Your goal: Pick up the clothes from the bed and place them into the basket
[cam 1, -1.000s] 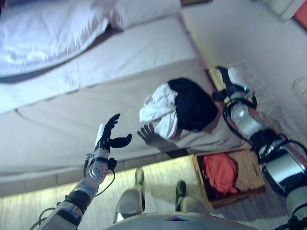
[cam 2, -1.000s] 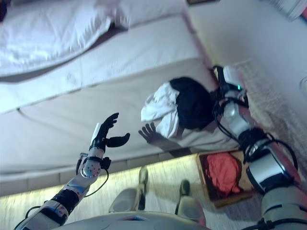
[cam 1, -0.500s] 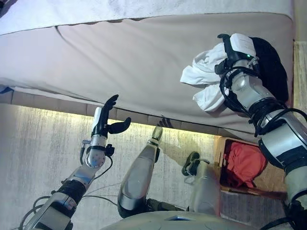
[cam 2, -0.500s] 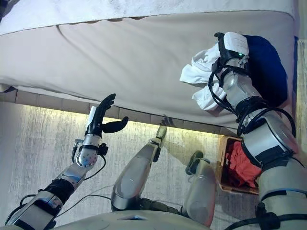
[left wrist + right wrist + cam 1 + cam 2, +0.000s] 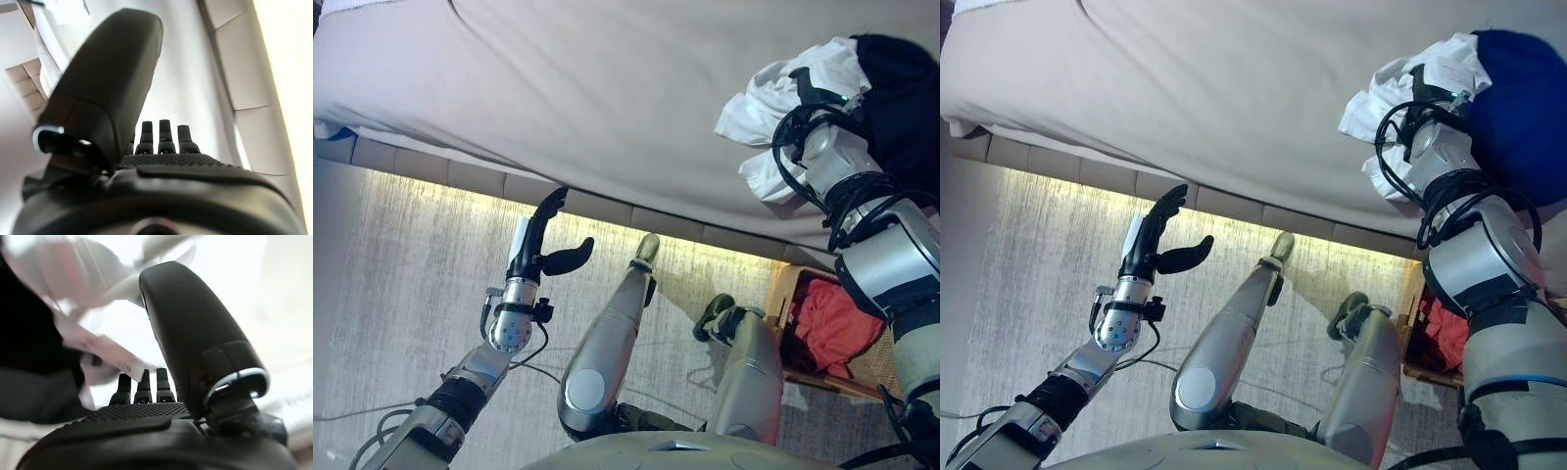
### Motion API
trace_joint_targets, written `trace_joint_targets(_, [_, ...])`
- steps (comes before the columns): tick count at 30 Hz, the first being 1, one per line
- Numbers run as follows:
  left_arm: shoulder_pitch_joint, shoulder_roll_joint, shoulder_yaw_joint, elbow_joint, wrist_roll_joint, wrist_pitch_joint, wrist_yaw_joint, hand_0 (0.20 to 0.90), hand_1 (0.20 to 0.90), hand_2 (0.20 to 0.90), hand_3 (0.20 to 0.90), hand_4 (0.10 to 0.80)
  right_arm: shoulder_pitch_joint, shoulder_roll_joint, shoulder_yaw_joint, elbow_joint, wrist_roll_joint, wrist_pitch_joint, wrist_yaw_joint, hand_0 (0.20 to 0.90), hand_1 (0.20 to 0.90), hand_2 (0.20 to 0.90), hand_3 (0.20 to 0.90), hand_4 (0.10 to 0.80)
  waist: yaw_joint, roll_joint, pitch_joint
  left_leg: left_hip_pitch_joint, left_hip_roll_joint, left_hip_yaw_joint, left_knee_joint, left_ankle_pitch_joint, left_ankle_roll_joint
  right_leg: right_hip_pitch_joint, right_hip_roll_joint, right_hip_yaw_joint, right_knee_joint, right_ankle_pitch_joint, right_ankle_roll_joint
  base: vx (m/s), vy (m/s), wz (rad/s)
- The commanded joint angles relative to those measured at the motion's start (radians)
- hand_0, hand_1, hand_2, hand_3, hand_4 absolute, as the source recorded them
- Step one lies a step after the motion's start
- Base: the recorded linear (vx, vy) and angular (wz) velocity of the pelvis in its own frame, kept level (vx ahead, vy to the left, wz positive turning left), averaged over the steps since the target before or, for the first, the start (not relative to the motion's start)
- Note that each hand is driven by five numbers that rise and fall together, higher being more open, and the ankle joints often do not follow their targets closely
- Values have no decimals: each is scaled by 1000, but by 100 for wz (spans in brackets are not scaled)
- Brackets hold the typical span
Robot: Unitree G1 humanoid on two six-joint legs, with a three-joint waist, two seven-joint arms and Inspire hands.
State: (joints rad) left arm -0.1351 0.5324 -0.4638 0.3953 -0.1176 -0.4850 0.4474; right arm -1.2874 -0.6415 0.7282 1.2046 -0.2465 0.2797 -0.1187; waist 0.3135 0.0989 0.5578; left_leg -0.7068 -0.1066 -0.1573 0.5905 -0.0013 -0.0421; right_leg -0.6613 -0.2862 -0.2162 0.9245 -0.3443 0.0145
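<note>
A pile of clothes lies at the bed's right edge: a white garment (image 5: pixel 752 110) and a dark garment (image 5: pixel 1518 108). My right hand (image 5: pixel 815 88) rests on the white garment, beside the dark one. In the right wrist view its fingers (image 5: pixel 142 384) are straight, the thumb stands apart, and the white cloth (image 5: pixel 100 350) and dark cloth (image 5: pixel 24 323) lie just past them. My left hand (image 5: pixel 540 245) is open and empty, held up over the floor just short of the bed's edge. A wicker basket (image 5: pixel 787 294) stands on the floor at lower right with red cloth (image 5: pixel 832 323) in it.
The bed (image 5: pixel 607 88) has a beige sheet and spans the upper part of the eye views, with a padded base (image 5: pixel 460 171) along its near edge. A pale carpet (image 5: pixel 401 284) lies below it. The basket stands close to the bed's corner.
The camera has swung, so the bed now lies across the top. My right hand has moved from beside the pile onto the white garment. My left hand stays raised and open.
</note>
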Motion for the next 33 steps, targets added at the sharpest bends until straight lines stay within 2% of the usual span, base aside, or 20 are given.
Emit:
trace_joint_targets(1, [-6,64,56,-150,-15,-94,41,900,900,900,900,800,-158,-63,81,29,-20,78,100,900,900,900,900,800,17,42,-38,-20,-35,43,177,-207,81,1,72,-65,-6,8,-79,-49,-38,8])
trace_joint_targets(5, [-4,72,59,-168,-13,-90,40,900,900,900,900,800,-150,-58,80,86,-18,111,172,900,900,900,900,800,23,43,-38,-61,-32,44,206,-209,88,-42,76,-66,17,7,-82,-55,-35,10])
trace_joint_targets(10, [2,77,60,-186,-12,-94,40,900,900,900,900,800,-151,-64,86,117,-13,100,170,900,900,900,900,800,25,46,-38,-88,-32,48,227,-210,92,-65,82,-68,30,9,-84,-58,-10,-1])
trace_joint_targets(11, [5,81,61,-195,-15,-94,42,900,900,900,900,800,-155,-71,84,120,-1,75,139,693,693,693,658,558,25,47,-38,-94,-31,49,233,-211,94,-70,83,-69,34,9,-84,-61,3,-2])
trace_joint_targets(12, [5,80,59,-198,-14,-90,45,900,900,900,900,800,-159,-72,81,122,5,60,114,300,300,300,200,100,25,46,-38,-94,-31,50,234,-212,94,-70,85,-69,35,9,-84,-73,3,-3])
trace_joint_targets(18, [10,87,60,-196,-11,-87,43,900,900,900,900,800,-154,-77,61,86,18,-20,-5,300,300,300,200,100,16,29,-38,-55,-21,53,218,-216,93,-26,98,-73,5,17,-83,-37,1,-6])
trace_joint_targets(26, [-20,86,42,-184,0,-46,41,900,900,900,900,800,-133,-95,11,24,117,-99,-79,300,300,300,200,100,-1,-16,-38,146,3,54,63,-188,75,193,105,-87,-158,45,-73,11,2,-4])
trace_joint_targets(33, [-17,75,16,-129,-12,5,20,900,900,900,900,800,-140,-140,-12,-46,168,-226,-184,300,300,300,200,100,-10,-79,-138,342,44,42,-123,-162,57,410,127,-113,-386,86,-57,60,-10,-11])
